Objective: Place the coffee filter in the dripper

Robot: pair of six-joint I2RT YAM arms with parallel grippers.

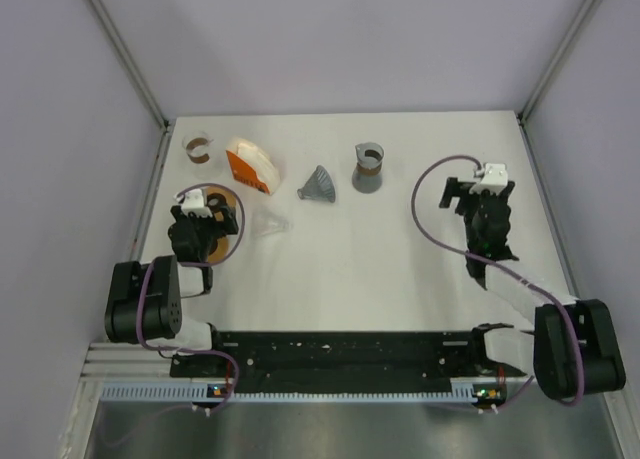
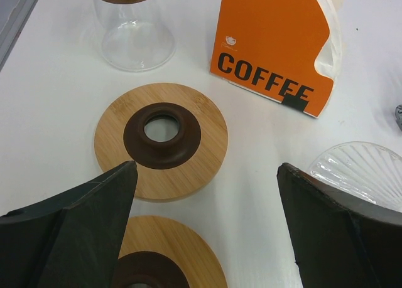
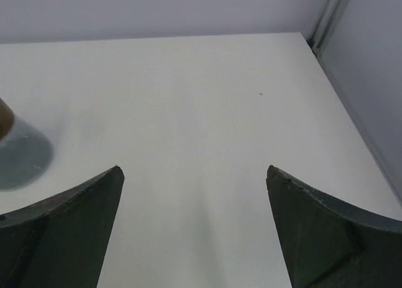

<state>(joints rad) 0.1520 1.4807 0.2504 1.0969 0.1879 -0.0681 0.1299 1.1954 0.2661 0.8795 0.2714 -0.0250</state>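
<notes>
Two grippers stood wide open, holding nothing. The left gripper [image 2: 206, 167] hung on the near side of the orange box [image 2: 270, 49], above a wooden ring [image 2: 113, 137]. White coffee filters [image 2: 328, 24] sat inside that box. The clear glass dripper [image 2: 361, 172] lay on the table [image 3: 188, 81] near the box, to its right and closer to the arms. The right gripper [image 3: 193, 170] was well apart from the box, far to its right.
</notes>
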